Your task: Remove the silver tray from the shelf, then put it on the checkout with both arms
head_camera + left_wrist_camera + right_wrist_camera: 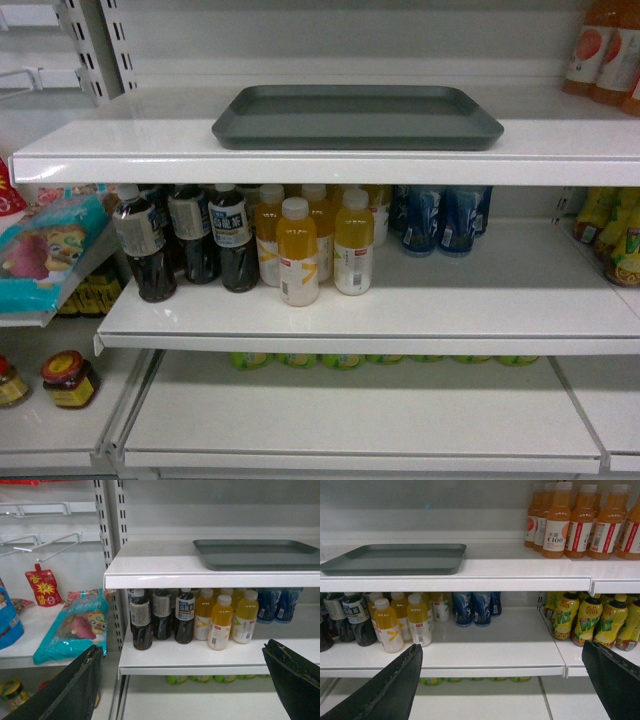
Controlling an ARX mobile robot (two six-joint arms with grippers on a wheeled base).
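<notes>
The silver tray [357, 116] lies flat on the top white shelf [120, 150], its long side close to the front rail. The left wrist view has the silver tray [257, 554] at upper right on the shelf [150, 565]; the right wrist view has the tray [395, 558] at upper left on that shelf [520, 570]. My left gripper [182, 655] is open and empty, well short of and below the tray. My right gripper [502, 655] is likewise open and empty, low and back from the shelf. Neither gripper appears in the head view. The checkout is out of view.
Dark, yellow and blue bottles [300, 245] stand on the board under the tray. Orange juice bottles [580, 520] stand right of the tray on the top shelf. A teal snack bag [75, 625] and wire hooks [45, 545] are in the left bay.
</notes>
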